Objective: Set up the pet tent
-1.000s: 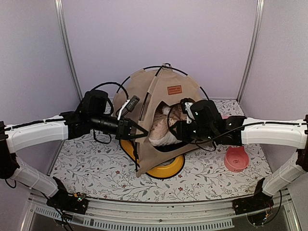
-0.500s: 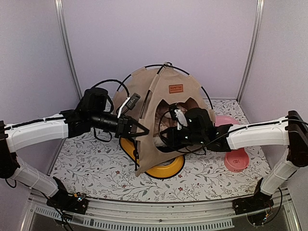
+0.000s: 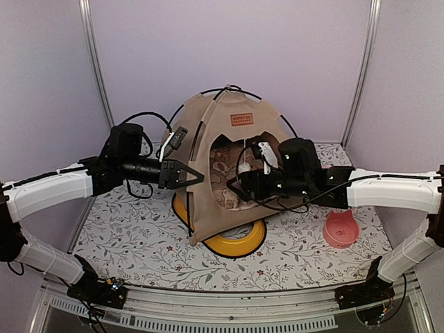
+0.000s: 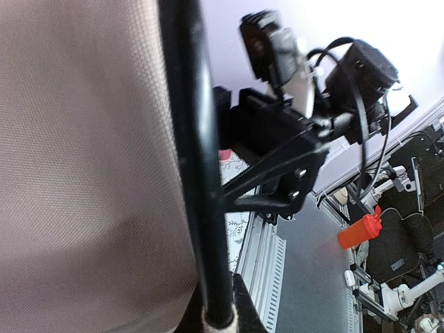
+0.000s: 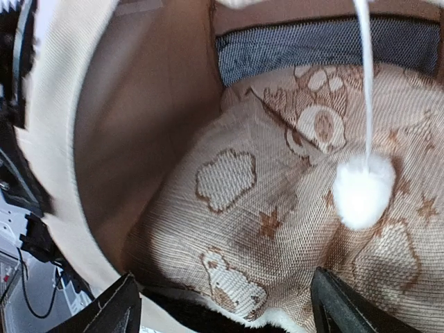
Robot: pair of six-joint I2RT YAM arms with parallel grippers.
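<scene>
The pet tent stands upright in tan fabric, with thin black poles arching over it and a brown label near its top. My left gripper is shut on the black pole at the tent's left front edge, with tan fabric beside it. My right gripper is at the tent's doorway, open, with nothing between its fingers. Just beyond them inside lies the patterned cushion. A white pompom hangs on its string in front of the cushion. Dark lining shows at the back.
A yellow bowl tray lies partly under the tent's front. A pink bowl sits to the right, below my right arm. The floral table mat spreads around them. Purple walls close in at the back and sides.
My right gripper has opened and let go of the cushion, which now lies inside the tent. The tent has shifted left and stands more upright, with my left gripper still on its pole.
</scene>
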